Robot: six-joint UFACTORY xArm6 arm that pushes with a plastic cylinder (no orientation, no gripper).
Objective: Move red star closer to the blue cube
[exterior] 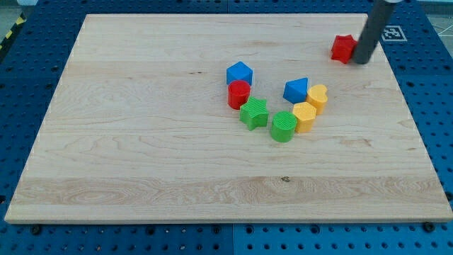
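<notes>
You see a pale wooden worktop [141, 142] over a blue pegboard. Near its top right corner, the red plastic star [343, 47] touches the left of my tip [362, 59], a gripless rod-like end effector grasping nothing. The blue plastic cube [239, 73] sits well apart, centre-left.

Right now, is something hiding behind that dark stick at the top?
My tip stands just right of the red star, apparently touching it and covering its right edge. Behind the rod only the wooden board, the blue pegboard and a black-and-white tag show; nothing else peeks out.
</notes>
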